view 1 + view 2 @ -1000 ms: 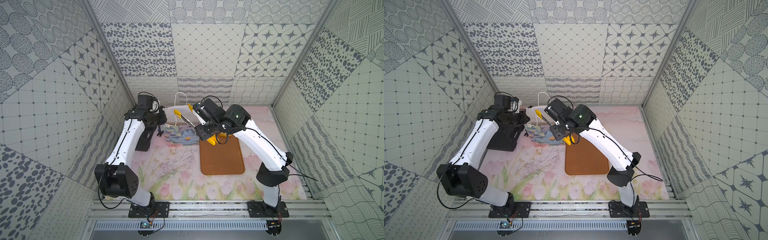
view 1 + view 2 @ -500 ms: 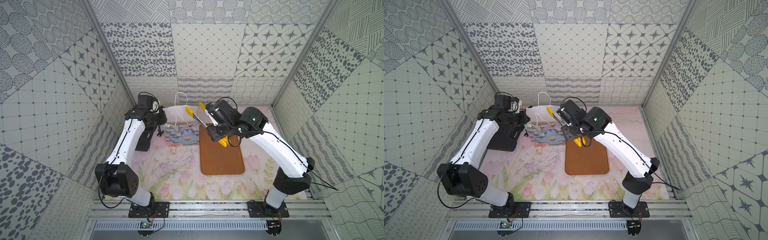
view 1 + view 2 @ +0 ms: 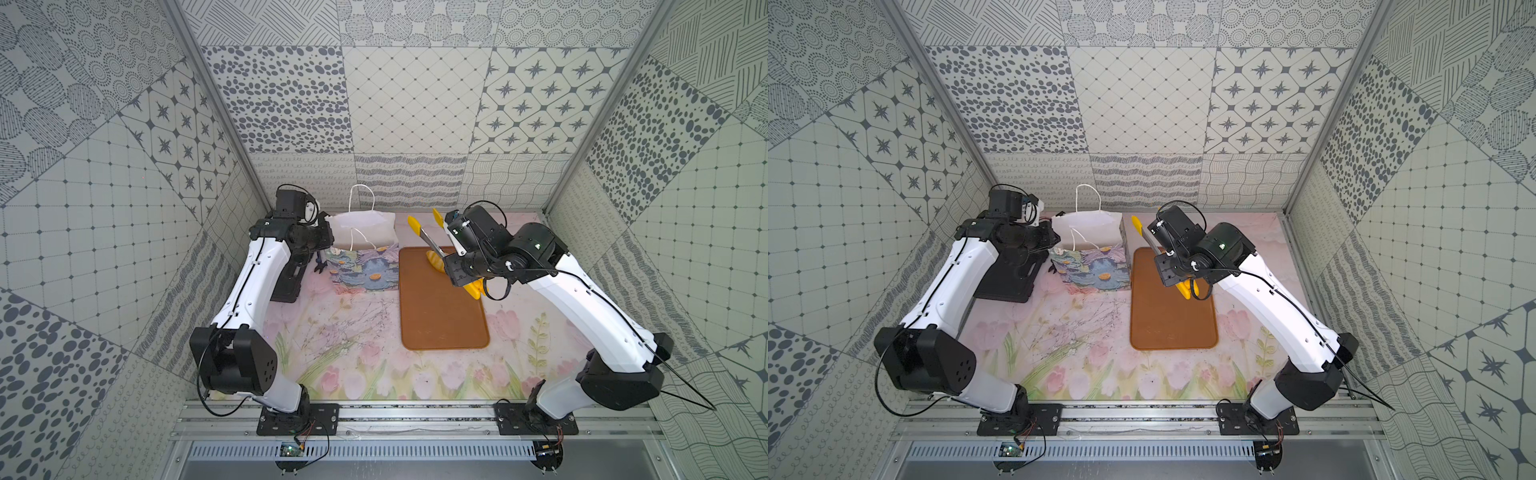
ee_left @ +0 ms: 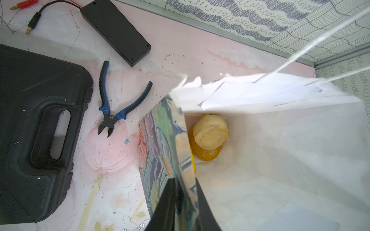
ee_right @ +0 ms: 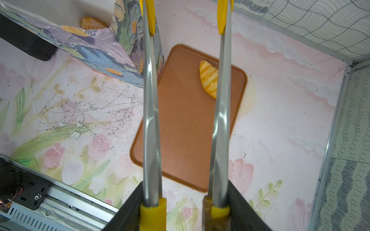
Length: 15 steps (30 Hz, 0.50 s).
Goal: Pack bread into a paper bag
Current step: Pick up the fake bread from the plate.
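The right pincer point(image 5: 185, 202) is clamped on the handle end of yellow-tipped tongs point(image 5: 151, 120), one black finger point(image 5: 128, 210) outside each steel arm. The squeeze looks light: the arms stand apart and nothing lies between their tips. Seen from above, the tongs point toward 11 o'clock, raised over the far end of a brown tray point(image 3: 440, 324). At the tray's 12 o'clock end lies a striped croissant point(image 5: 209, 80), the only bread in sight outside the bag. The tongs are probably held open there so they can come down around it.

The left pincer point(image 4: 185, 202) is closed on the printed left side wall of the paper bag point(image 3: 365, 270), one finger outside the rim and one inside. That grip seems meant to hold the mouth wide and steady the light bag so it neither tips nor folds as bread goes in. The bag stands upright at 10 o'clock from the tray, just beside its far corner and near the back wall. Down inside, against one wall, a pale round bun point(image 4: 210, 134) rests on a darker golden piece point(image 4: 206, 155); whether more lie beneath them I cannot tell. At 9 o'clock from the bag, a black case point(image 4: 30, 120) and blue-handled cutters point(image 4: 112, 112) lie on the flowered table point(image 3: 353, 332), apart from the packing
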Each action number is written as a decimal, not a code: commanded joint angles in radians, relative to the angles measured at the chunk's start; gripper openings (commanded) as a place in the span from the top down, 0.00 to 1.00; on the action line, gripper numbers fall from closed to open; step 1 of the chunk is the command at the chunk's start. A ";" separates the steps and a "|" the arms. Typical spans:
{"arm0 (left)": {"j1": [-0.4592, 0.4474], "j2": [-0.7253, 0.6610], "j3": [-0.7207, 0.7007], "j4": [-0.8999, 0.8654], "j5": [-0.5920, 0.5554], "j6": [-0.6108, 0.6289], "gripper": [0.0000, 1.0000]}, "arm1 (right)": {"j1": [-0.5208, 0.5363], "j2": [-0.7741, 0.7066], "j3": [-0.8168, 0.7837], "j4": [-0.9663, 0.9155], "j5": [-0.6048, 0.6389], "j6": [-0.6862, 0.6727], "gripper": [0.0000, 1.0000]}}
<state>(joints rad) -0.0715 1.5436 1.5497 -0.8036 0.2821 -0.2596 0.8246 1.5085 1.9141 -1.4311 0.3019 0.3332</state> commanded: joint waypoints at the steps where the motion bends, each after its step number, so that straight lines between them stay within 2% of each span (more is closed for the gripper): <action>1: 0.000 -0.009 0.010 -0.002 0.008 0.011 0.84 | -0.029 -0.066 -0.041 0.078 -0.002 0.011 0.40; 15: -0.001 0.000 0.022 -0.009 0.009 0.011 0.84 | -0.136 -0.177 -0.276 0.147 -0.047 -0.020 0.40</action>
<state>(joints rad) -0.0715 1.5436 1.5593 -0.8043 0.2821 -0.2596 0.7055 1.3651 1.6577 -1.3682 0.2661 0.3256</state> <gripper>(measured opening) 0.162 0.599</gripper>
